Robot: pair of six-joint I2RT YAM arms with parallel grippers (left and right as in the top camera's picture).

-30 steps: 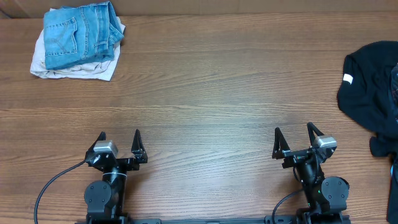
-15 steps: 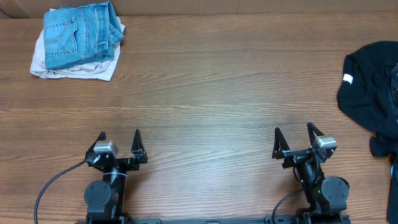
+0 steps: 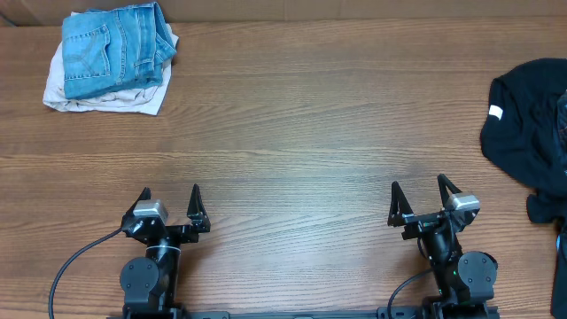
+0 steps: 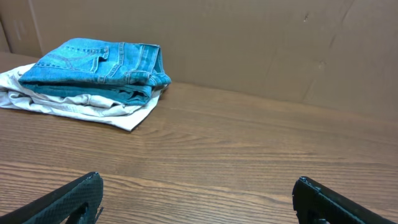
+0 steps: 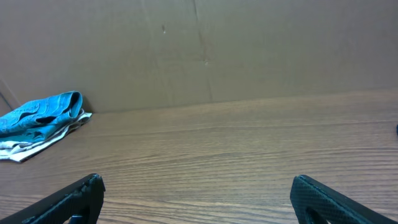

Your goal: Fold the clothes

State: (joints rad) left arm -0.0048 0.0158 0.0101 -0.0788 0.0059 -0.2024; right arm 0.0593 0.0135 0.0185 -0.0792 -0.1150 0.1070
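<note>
Both arms sit parked at the near edge of the table (image 3: 292, 133), and neither holds anything. The left gripper (image 3: 170, 191) is spread wide, and so is the right gripper (image 3: 418, 184). Each wrist view shows only bare wood between the fingers.

The jersey (image 3: 532, 115) lies in a black crumpled heap at the far right edge, partly cut off in the overhead view. It is well apart from both grippers and nearer the right one. A small white tag (image 3: 495, 112) shows on its left side. Over in the far left corner, folded jeans (image 3: 115, 44) rest on a pale cloth (image 3: 106, 99). That pile looks done and is best left alone.

The step now, as I read it, is fetching the jersey to the middle. The right arm is the natural one for it. It should come in low and pinch 1 layer at an outer edge, not the bunched centre, since a deep bite would likely catch 2 layers and keep the fabric from spreading. It can then drag the jersey left onto open wood. There the left gripper can take an opposite edge, and the 2 can pull it flat before any fold.
</note>
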